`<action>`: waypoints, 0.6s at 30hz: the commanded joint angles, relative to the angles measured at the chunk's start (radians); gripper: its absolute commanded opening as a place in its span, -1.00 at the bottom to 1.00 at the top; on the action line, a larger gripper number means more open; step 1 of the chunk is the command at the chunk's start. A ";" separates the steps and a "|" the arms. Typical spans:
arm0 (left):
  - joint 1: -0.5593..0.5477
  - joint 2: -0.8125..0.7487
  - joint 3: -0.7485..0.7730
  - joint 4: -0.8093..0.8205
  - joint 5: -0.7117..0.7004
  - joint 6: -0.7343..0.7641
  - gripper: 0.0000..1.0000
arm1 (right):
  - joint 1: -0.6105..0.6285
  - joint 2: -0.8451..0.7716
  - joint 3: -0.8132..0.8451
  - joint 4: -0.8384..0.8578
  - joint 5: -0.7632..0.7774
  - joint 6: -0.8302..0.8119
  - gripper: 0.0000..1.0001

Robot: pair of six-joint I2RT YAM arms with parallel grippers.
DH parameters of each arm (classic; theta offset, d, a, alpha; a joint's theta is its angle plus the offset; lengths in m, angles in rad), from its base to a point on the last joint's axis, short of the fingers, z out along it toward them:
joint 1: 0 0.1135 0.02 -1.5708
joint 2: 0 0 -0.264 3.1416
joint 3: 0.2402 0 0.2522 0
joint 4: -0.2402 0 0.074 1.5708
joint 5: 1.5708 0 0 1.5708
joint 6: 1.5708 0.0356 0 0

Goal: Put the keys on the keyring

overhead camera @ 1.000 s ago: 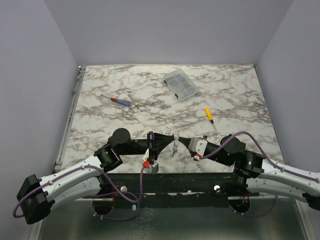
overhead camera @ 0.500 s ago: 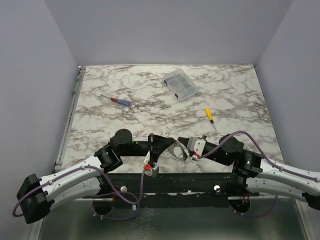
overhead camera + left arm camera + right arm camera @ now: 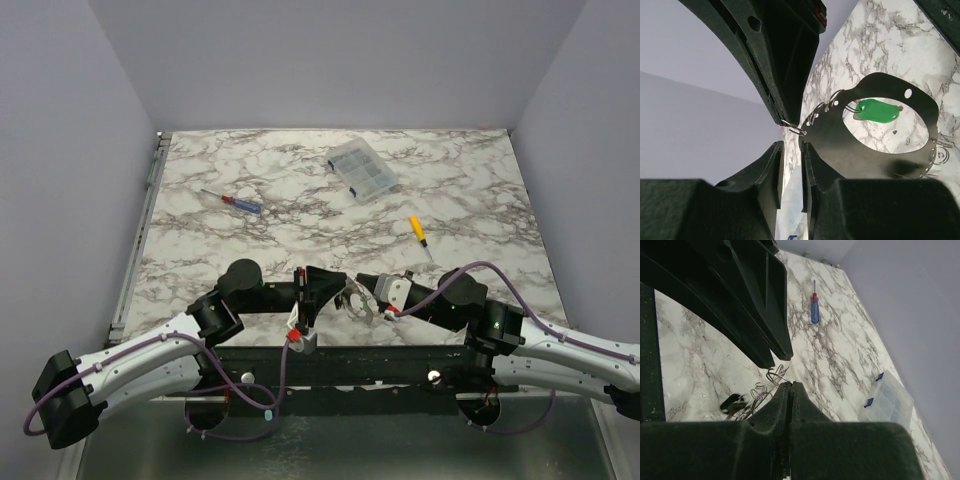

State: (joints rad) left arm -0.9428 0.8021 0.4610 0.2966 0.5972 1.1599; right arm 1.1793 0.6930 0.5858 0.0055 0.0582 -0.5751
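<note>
Your left gripper (image 3: 785,134) stands only slightly parted. A small split ring (image 3: 792,129) sits just beyond its tips, at the right gripper's tips, and the left gripper's gap is empty, so I judge it is not pinched there. The keyring (image 3: 865,160), a flat oval plate with holes around its rim, hangs just beyond those tips. A green tag (image 3: 877,111) is clipped inside its opening.

Your right gripper (image 3: 790,386) is pressed fully together. A silvery tangle (image 3: 757,392) of wire loops lies just off its tips, but you cannot tell from here what it pinches, and no single one of the keys can be picked out.

To do this step well:
- Hold the right hand dead steady so the plate does not swing.
- Re-close the left only once the split ring is centred between the pads.
- Grip the wire itself, not the plate's edge.
- Move in small strokes, because thin wire will slip or twist out sideways
</note>
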 commanded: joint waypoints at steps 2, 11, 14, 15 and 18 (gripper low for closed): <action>-0.004 -0.020 -0.017 -0.014 -0.014 0.004 -0.41 | 0.005 -0.009 0.004 0.042 0.003 0.014 -0.99; -0.004 -0.029 -0.038 0.040 -0.124 -0.112 -0.34 | 0.005 -0.007 0.002 0.060 0.069 0.010 -0.99; -0.004 -0.035 -0.044 0.084 -0.222 -0.219 -0.30 | 0.005 -0.003 0.005 0.074 0.117 0.000 -0.99; -0.004 -0.039 -0.042 0.099 -0.263 -0.270 -0.30 | 0.005 -0.002 0.006 0.078 0.131 0.000 -0.99; -0.005 -0.061 -0.016 0.102 -0.389 -0.478 -0.28 | 0.006 -0.006 0.012 0.088 0.189 -0.001 -0.99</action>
State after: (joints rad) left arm -0.9440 0.7788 0.4286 0.3424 0.4107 0.9699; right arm 1.1793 0.6933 0.5858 0.0208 0.1429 -0.5762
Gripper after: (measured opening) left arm 0.350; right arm 0.014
